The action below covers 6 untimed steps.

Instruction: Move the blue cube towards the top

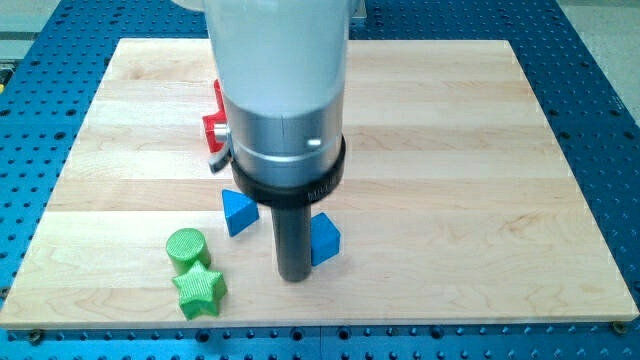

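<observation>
— Two blue blocks sit on the tabletop [480,150], and that's the trouble. Which one is the cube?

— Hard to tell. The arm's big grey body [283,90] fills the middle and hides most of the red block [214,125] behind it. Of the blues, the one just beside the rod at the view's right [326,240] looks squarer; the other [238,212] at the view's left looks like a wedge.

— And my tip [294,277]?

— Touching or nearly touching the right blue block, on its left side, not below it. No gripper here, so nothing to open or clamp.

— Risk?

— Pushing from there would likely slide it sideways, not up. The green cylinder [185,246] and green star [199,290] sit together, lower left.
</observation>
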Each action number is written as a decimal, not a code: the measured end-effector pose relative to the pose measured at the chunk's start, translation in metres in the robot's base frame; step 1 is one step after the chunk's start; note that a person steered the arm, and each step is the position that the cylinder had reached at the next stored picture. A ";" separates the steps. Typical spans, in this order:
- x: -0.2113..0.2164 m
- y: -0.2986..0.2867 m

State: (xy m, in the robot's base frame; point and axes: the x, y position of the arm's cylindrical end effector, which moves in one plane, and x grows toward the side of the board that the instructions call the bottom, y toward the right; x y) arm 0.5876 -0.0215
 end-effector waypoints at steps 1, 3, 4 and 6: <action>-0.026 0.024; -0.113 0.014; -0.097 0.037; -0.128 0.082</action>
